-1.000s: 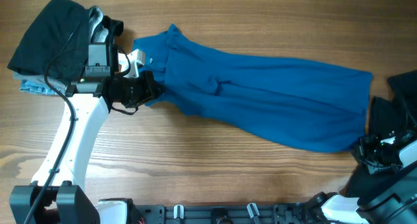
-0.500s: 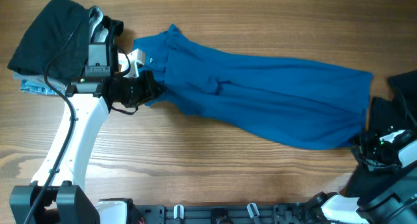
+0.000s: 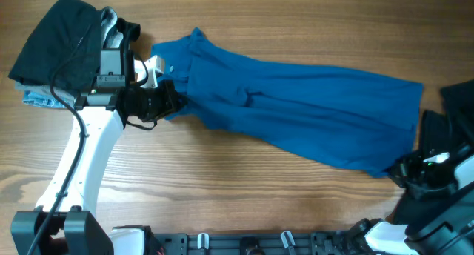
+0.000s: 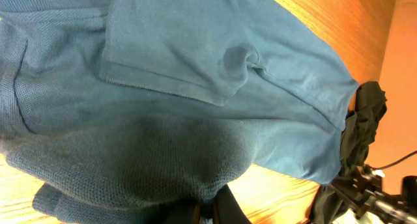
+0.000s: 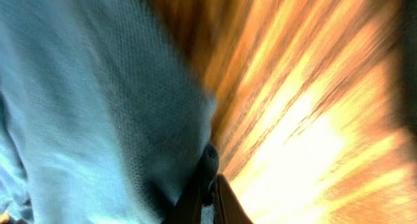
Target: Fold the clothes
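Black cloth, a folded black garment (image 3: 55, 36), sat in the upper left of the overhead frame on a pale-blue piece (image 3: 33, 99) that showed only at its lower edge. Just right of that pile the left gripper (image 3: 169, 101) was at the collar end of the shirt (image 3: 296, 107). In the left wrist view its fingers (image 4: 228, 208) were drawn together at the bottom of the frame with a fold of blue knit clamped between them.

The shirt lay across the middle of the table (image 3: 222, 188) as a long, loosely gathered band, running from upper left down to lower right, rumpled and not spread flat. It looked soft, light and limp. It would likely sag and bunch wherever unsupported, and the knit gave enough grip that a pinch should not slip. The firmest holds seemed to be the collar and the hem corners, taken at both ends so the cloth could be drawn taut.

At the lower right the right gripper (image 3: 400, 170) met the shirt's hem corner. The right wrist view was badly blurred, but its fingers (image 5: 195, 198) appeared closed on a rolled edge of the fabric. A second black piece (image 3: 459, 99) lay at the right edge, apart from the shirt.
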You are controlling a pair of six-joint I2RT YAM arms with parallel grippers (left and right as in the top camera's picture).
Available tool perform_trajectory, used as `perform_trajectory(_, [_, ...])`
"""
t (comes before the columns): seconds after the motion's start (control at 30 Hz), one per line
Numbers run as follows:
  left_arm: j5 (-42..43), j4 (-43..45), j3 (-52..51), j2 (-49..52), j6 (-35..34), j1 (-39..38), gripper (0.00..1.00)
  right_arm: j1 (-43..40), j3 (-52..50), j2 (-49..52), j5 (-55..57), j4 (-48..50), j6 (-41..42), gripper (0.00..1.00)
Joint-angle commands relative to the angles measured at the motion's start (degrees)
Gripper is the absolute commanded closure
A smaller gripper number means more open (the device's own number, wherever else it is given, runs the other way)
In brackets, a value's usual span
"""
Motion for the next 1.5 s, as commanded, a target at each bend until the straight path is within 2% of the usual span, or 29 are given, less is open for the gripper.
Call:
perform_trajectory(0.0, [-0.35,0.09,1.09,-0.76,-0.35,0.50,0.96,0.35,10.38,-0.04,9.84,-8.20,-1.25,0.96])
perform_trajectory(0.07, [-0.35,-0.11,1.09,-0.76,-0.35,1.33,0.96,0.35,14.23,-0.04,13.27,-11.15,-1.33,0.96])
perform_trajectory(0.2, [-0.35,-0.07,1.09,-0.76,-0.35,3.63,0.96,0.35,16.15,-0.04,12.83,-10.56,-1.81,0.96])
perform_trajectory(0.37, [-0.35,3.72,1.09,-0.74,-0.33,3.96,0.96,0.42,16.13,-0.04,-1.44,-3.06,-4.13,0.96])
perform_trajectory(0.53, [-3.41,5.16,1.07,-0.24,-0.28,3.89,0.96,0.76,16.13,0.02,-8.07,4.24,-3.58,0.96])
perform_trajectory(0.83, [-5.64,12.15,1.07,6.03,-0.11,0.59,0.96,8.22,15.15,0.66,-8.22,21.09,3.15,0.96])
perform_trajectory(0.97, [-7.69,17.25,1.07,7.98,-0.11,0.42,0.96,12.17,14.49,0.87,-1.66,27.30,8.26,0.94])
perform_trajectory(1.07, [-7.69,22.14,1.07,8.28,-0.13,0.42,0.93,12.39,14.49,0.87,0.90,28.70,9.40,0.91])
perform_trajectory(1.13, [-7.82,23.98,1.07,8.39,-0.13,0.42,0.91,12.39,14.49,0.90,2.60,28.11,9.64,0.84])
perform_trajectory(1.23, [-8.13,25.05,1.07,8.98,-0.11,0.42,0.87,12.39,14.08,0.92,3.04,27.54,9.60,0.84])
perform_trajectory(1.33, [-8.11,26.58,1.07,10.86,-0.11,0.39,0.88,12.39,14.08,1.99,5.09,27.28,9.62,0.87])
perform_trajectory(1.37, [-8.09,26.67,1.07,11.72,-0.13,0.39,0.88,12.39,14.08,2.47,5.77,27.12,9.60,0.80])
perform_trajectory(1.4, [-8.02,25.97,1.07,12.15,-0.13,0.28,0.80,12.39,14.08,3.34,5.73,26.88,9.40,0.57])
perform_trajectory(1.43, [-8.11,24.48,1.07,12.15,-0.02,0.20,0.73,12.39,14.08,3.63,5.73,26.27,8.92,0.44])
perform_trajectory(1.47, [-8.11,23.32,1.07,12.13,0.13,0.20,0.66,12.39,14.08,3.67,5.40,25.73,7.76,0.41])
